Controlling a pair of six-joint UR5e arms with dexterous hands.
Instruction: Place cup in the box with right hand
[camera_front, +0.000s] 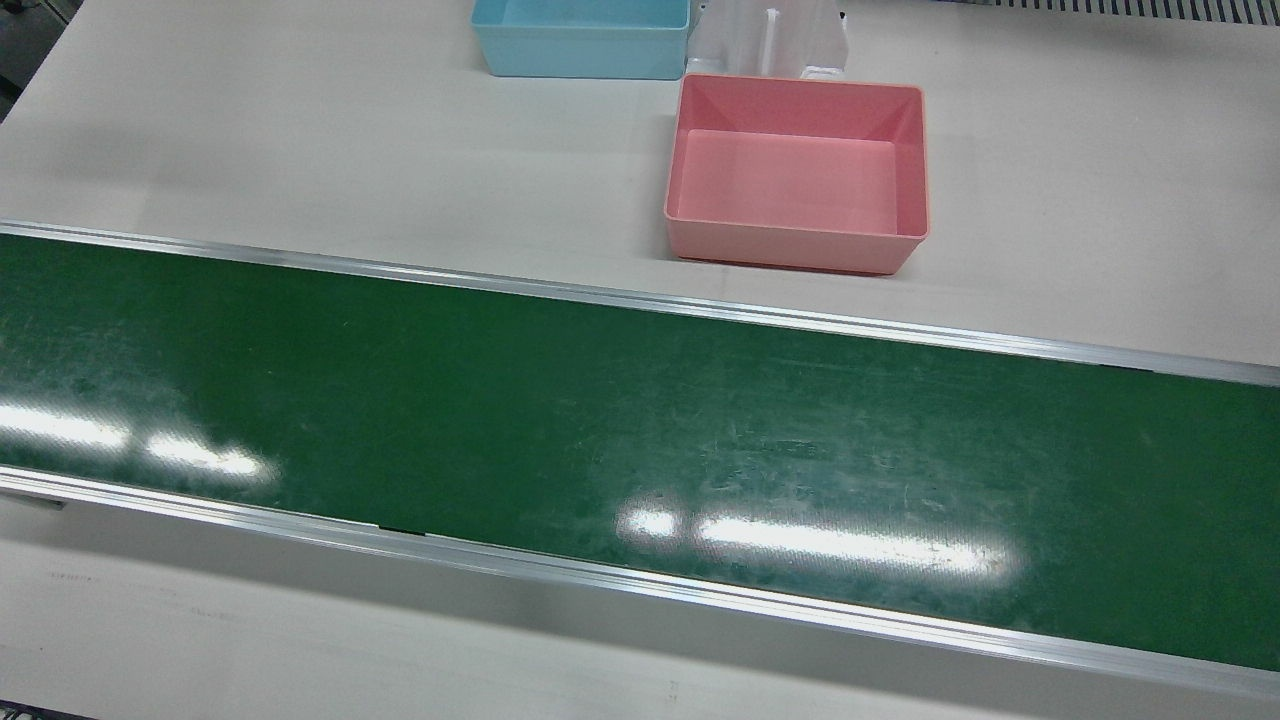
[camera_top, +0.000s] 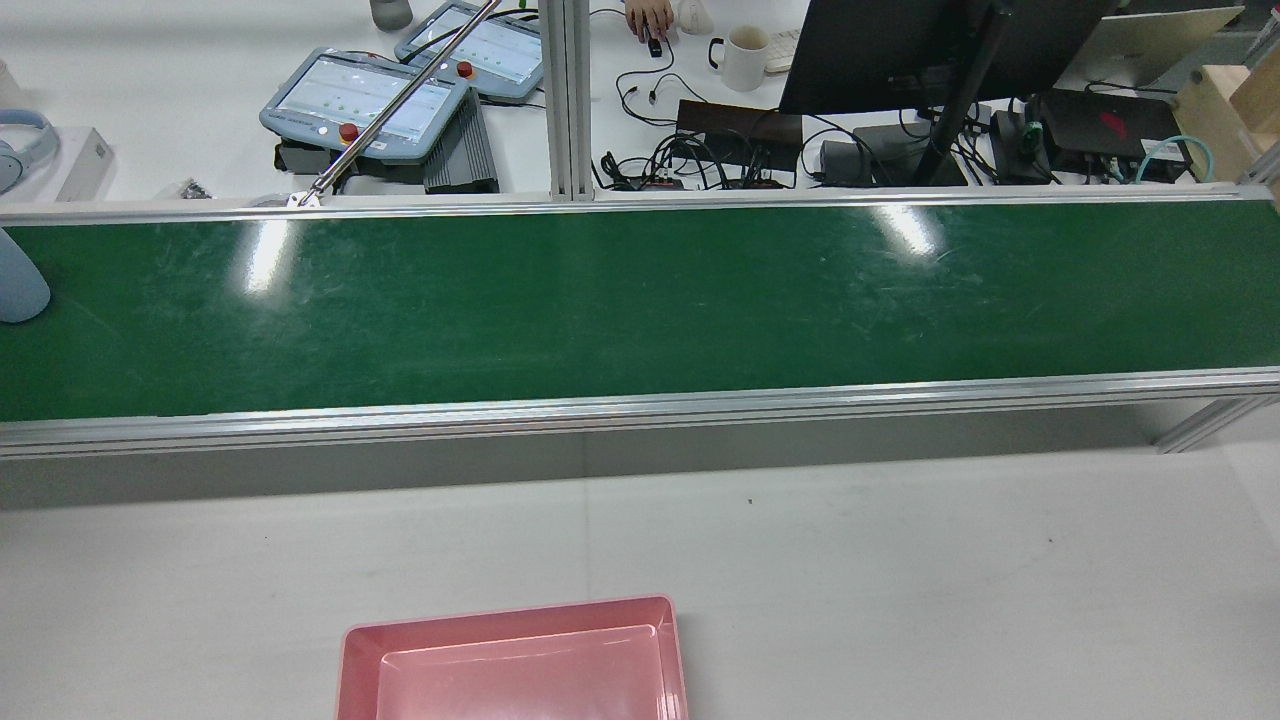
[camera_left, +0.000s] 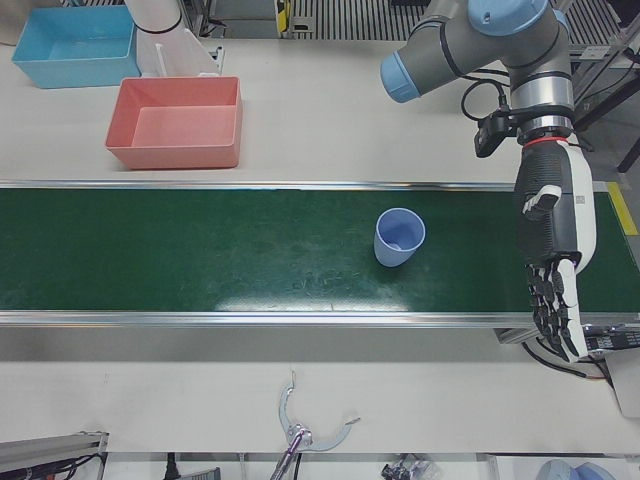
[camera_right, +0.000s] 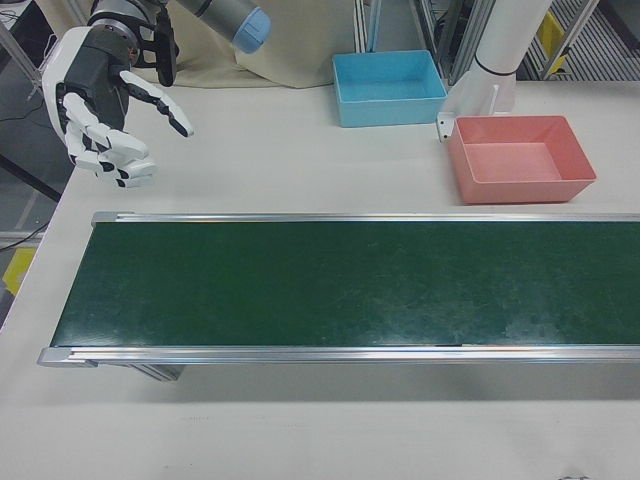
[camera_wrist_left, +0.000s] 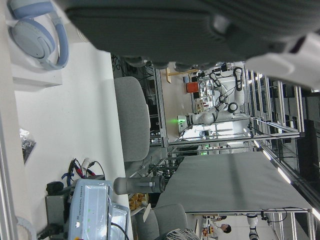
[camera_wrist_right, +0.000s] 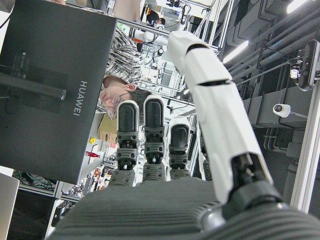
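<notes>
Right hand: the white-and-black many-fingered right hand (camera_right: 105, 115) hangs in the air above the bare white table, off the end of the conveyor, on the robot's side of it; fingers spread and slightly curled, holding nothing. In the right hand view its fingers (camera_wrist_right: 152, 135) stand apart against the room.
Left hand: the white-and-black many-fingered left hand (camera_left: 553, 255) hangs over the far end of the conveyor, fingers pointing down and slightly curled, close together, holding nothing.
Cup: the pale blue plastic cup (camera_left: 399, 237) stands upright, mouth up, on the belt, nearer the left hand than the boxes and well apart from the right hand. In the rear view only its edge (camera_top: 18, 285) shows at the frame's left border.
Conveyor: the long green belt with aluminium side rails (camera_right: 340, 283) runs across the table; glare patches lie on it.
Pink box: the open pink rectangular plastic box (camera_front: 795, 235) sits on the white table (camera_front: 300, 150) on the robot's side of the belt, near the rail but not touching it.
Blue box: the open light blue rectangular plastic box (camera_front: 580, 50) sits behind the pink one, nearer the white pedestal (camera_front: 770, 40).
Beyond the belt: two teach pendants with blue-grey frames (camera_top: 365, 100), a white mug (camera_top: 742, 58) and a black monitor (camera_top: 900, 50) on the operators' desk.
</notes>
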